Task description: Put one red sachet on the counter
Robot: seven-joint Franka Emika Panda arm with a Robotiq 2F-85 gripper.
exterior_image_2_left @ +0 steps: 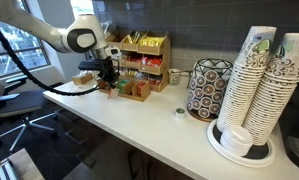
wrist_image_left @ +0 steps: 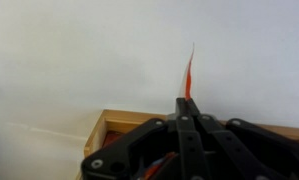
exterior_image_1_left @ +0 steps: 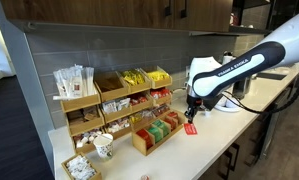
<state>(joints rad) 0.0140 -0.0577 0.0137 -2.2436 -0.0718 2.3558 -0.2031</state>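
Note:
My gripper (exterior_image_1_left: pixel 189 121) is shut on one red sachet (exterior_image_1_left: pixel 190 128), which hangs from the fingertips just above the cream-white counter (exterior_image_1_left: pixel 209 150), in front of the wooden organizer. In the wrist view the shut fingers (wrist_image_left: pixel 186 104) pinch the sachet (wrist_image_left: pixel 188 78) edge-on, with the counter (wrist_image_left: pixel 69 60) behind it. In an exterior view the gripper (exterior_image_2_left: pixel 106 76) hovers by the organizer; the sachet can be seen there.
A tiered wooden organizer (exterior_image_1_left: pixel 109 100) with packets stands at the back, with a low wooden tray (exterior_image_1_left: pixel 157 134) of green and red packets in front. A paper cup (exterior_image_1_left: pixel 103 146) stands near it. Cup stacks (exterior_image_2_left: pixel 254 90) and a patterned holder (exterior_image_2_left: pixel 207 88) stand further along.

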